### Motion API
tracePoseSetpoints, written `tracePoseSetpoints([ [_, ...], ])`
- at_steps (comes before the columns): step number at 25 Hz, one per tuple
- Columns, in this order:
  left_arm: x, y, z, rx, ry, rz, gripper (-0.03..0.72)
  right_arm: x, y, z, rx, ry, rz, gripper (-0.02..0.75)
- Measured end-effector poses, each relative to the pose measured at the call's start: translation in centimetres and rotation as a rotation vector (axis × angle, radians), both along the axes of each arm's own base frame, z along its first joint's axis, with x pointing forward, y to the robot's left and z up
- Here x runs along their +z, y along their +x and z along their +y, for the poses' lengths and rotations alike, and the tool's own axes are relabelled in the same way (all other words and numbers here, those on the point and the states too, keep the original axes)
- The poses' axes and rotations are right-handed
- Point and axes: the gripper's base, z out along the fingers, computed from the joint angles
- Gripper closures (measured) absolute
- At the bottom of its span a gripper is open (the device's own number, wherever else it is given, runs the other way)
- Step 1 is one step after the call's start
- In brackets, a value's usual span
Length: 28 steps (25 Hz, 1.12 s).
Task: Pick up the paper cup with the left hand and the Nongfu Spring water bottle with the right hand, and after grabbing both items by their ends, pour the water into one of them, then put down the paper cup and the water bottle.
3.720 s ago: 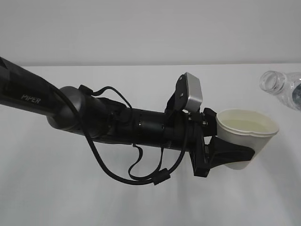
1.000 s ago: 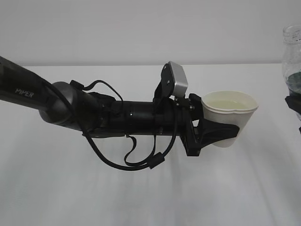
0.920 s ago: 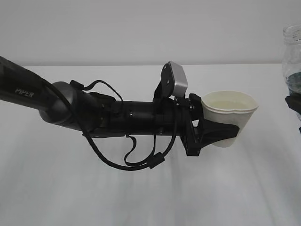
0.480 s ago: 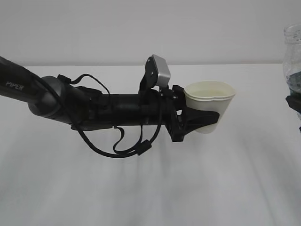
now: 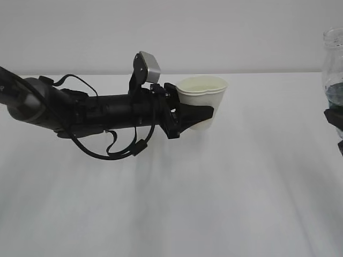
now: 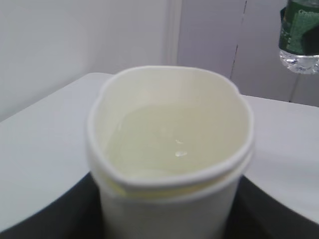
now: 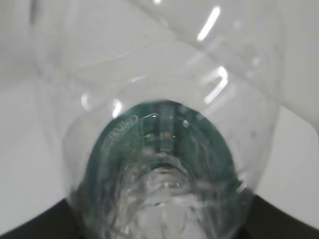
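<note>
My left gripper (image 5: 197, 114) is shut on the paper cup (image 5: 201, 99) and holds it upright above the white table (image 5: 214, 193), just right of centre. In the left wrist view the cup (image 6: 169, 199) fills the frame, its rim squeezed slightly out of round, with water (image 6: 164, 144) pooled inside and a dark finger (image 6: 45, 219) on either side. The Nongfu Spring water bottle (image 5: 333, 64) stands upright at the far right edge, open mouth on top, held low down by my right gripper (image 5: 335, 120). The right wrist view looks down through the clear bottle (image 7: 164, 124) at its green label (image 7: 164, 129).
A plain pale wall (image 5: 171, 32) runs behind the table's far edge. Black cables (image 5: 107, 150) loop under the left arm. The bottle's base (image 6: 300, 35) hangs at the top right of the left wrist view, well apart from the cup.
The left arm has drawn back to the left and away from the bottle, carrying the cup with it. The bottle has stayed upright at the right edge.
</note>
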Motion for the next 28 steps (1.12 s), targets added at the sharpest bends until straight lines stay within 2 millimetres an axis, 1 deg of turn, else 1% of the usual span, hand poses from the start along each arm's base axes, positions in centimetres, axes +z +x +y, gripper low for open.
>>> tracePoseSetpoints([
  [6, 0.0, 1.4, 2.1, 0.056, 0.001, 0.000, 0.268, 0.1, 0.2, 0.1, -0.014, 0.040, -0.018, 0.378],
  [12, -0.4, 2.0, 3.7, 0.101, 0.004, 0.020, 0.269, 0.6, 0.4, 0.1, -0.031, 0.090, -0.073, 0.378],
  [15, -0.6, 2.2, 4.4, 0.120, 0.008, 0.029, 0.270, 0.1, 0.5, 0.2, -0.030, 0.101, -0.089, 0.378],
  [19, -1.0, 2.4, 5.4, 0.154, 0.007, 0.049, 0.270, -1.0, 0.7, 0.2, -0.037, 0.105, -0.056, 0.379],
  [28, -1.7, 2.5, 7.4, 0.209, -0.009, 0.050, 0.271, -1.3, 1.5, 0.5, -0.015, 0.132, -0.094, 0.379],
])
